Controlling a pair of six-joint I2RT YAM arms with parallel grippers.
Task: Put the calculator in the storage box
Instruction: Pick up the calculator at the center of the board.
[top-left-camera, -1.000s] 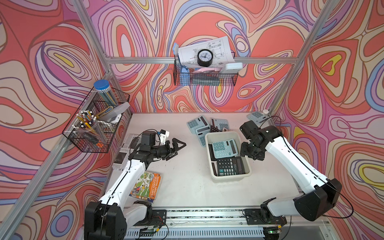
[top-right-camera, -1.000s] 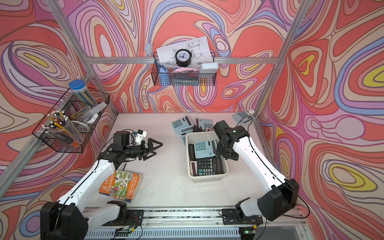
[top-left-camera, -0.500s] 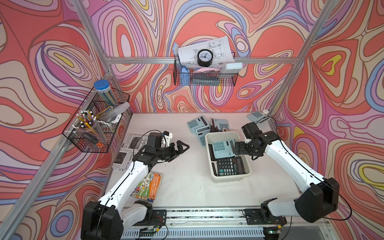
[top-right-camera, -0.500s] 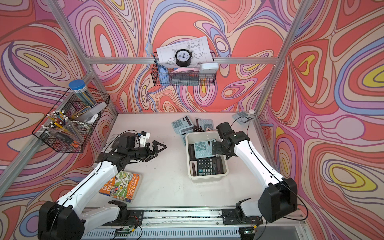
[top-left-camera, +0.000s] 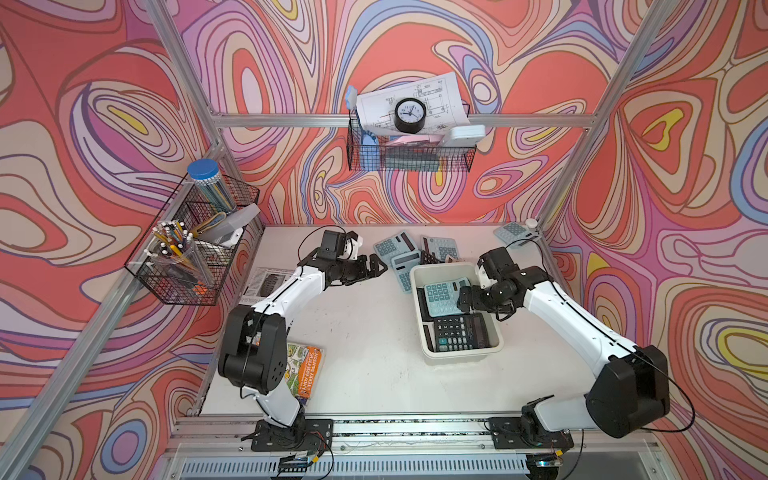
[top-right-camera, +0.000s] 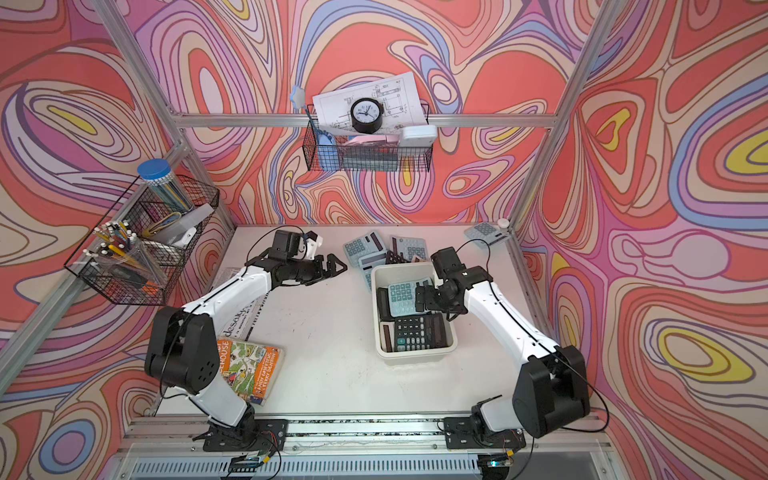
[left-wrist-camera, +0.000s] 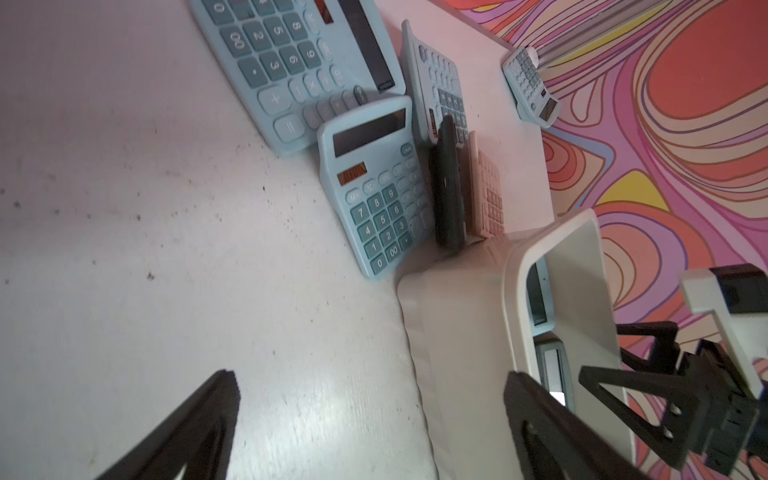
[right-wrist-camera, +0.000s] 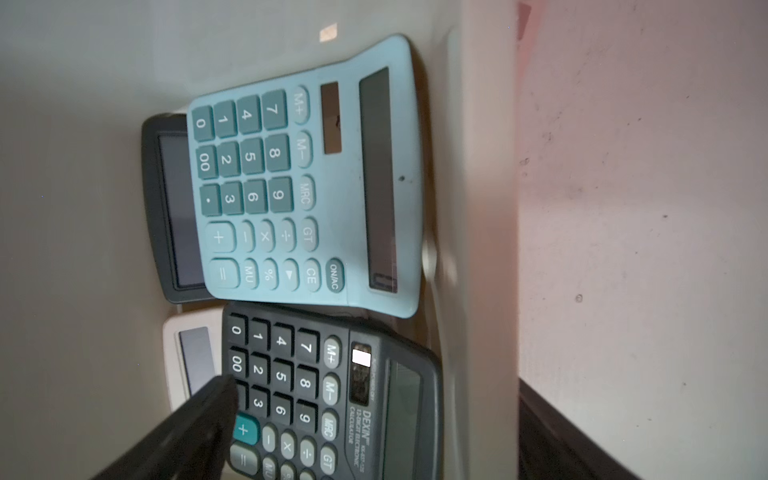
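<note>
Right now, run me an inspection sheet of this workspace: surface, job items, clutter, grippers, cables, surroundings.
Surface: white table, scuffed with dark specks.
Job's things: storage box holds a blue calculator and a black calculator atop others; more calculators lie on the table behind it.
Clutter: book, newspaper, lone calculator in the far corner.
Grippers: left gripper open, empty, above the table; right gripper open over the box, holding nothing.
Cables: black cable loops off each arm.
Surroundings: two wire baskets on patterned walls; clock in the back one.
</note>
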